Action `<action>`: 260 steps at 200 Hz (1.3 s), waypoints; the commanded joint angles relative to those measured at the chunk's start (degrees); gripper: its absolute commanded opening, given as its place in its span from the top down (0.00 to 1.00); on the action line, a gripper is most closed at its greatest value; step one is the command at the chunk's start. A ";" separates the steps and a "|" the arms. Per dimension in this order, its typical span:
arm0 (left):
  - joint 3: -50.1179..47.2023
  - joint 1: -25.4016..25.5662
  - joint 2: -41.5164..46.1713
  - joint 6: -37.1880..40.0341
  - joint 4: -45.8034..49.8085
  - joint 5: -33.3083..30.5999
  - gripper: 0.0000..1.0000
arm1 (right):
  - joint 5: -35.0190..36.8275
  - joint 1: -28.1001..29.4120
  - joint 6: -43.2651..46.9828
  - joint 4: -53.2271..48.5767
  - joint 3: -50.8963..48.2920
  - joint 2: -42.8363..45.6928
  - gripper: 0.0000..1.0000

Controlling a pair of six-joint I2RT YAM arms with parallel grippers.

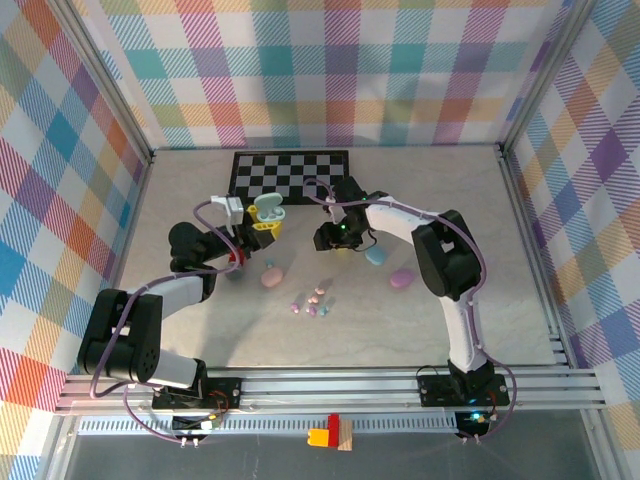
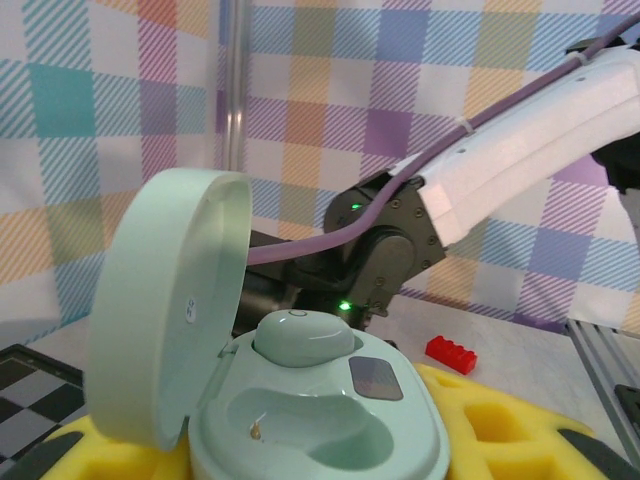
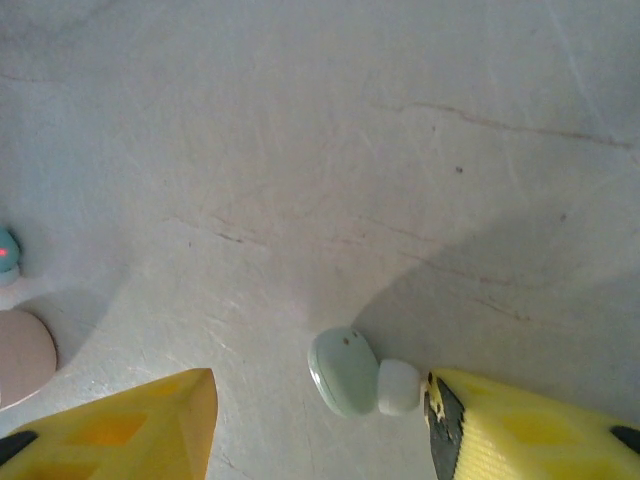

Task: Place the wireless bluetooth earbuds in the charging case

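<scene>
Earbud (image 3: 345, 372), glossy mint bean, lies between parted fingers (image 3: 520, 430) of right hand (image 3: 318, 382); left hand (image 2: 300, 445) clamps smooth, open charging case (image 2: 165, 300).

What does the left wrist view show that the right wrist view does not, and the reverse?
Left wrist: an open mint charging case, one seated earbud, its other well empty, a red block beyond. Right wrist: a loose mint earbud lying on the table inside the open right claw, a pink case at the edge. Both: yellow fingers and pale table.
</scene>
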State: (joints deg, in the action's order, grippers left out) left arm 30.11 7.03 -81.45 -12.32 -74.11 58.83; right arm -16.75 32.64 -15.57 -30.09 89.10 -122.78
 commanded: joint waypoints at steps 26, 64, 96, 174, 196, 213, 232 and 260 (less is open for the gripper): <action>-0.61 -2.57 -0.94 1.72 -3.14 -1.85 0.67 | 6.55 1.11 0.76 -1.46 -1.17 4.33 0.41; -2.24 -5.27 -2.05 2.03 -3.38 -2.86 0.67 | 20.31 4.75 6.92 -6.63 3.02 3.25 0.41; -3.89 -8.33 -2.11 2.82 -3.33 -4.51 0.67 | 27.73 7.47 11.37 -11.18 7.43 0.19 0.48; -4.61 -11.50 -0.95 2.65 -3.33 -4.95 0.67 | 33.88 10.91 14.34 -17.78 16.15 -6.19 0.61; -4.53 -11.51 -1.41 2.56 -3.33 -4.69 0.67 | 33.63 11.13 14.18 -18.50 17.11 -7.23 0.63; -4.51 -11.51 -1.79 2.47 -3.34 -4.38 0.67 | 33.60 11.13 14.04 -18.82 17.42 -7.80 0.65; -4.51 -11.51 -1.72 2.47 -3.35 -4.25 0.67 | 34.11 11.12 13.71 -18.96 17.67 -8.25 0.68; -4.27 -11.52 -1.70 1.86 -3.39 -3.46 0.67 | 34.51 11.13 13.07 -19.15 18.35 -9.12 0.72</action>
State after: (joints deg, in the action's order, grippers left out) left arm 25.89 -3.64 -83.22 -10.87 -74.13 53.91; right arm 16.75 43.38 -2.11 -47.53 105.49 -130.21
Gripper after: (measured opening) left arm 0.385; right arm 0.292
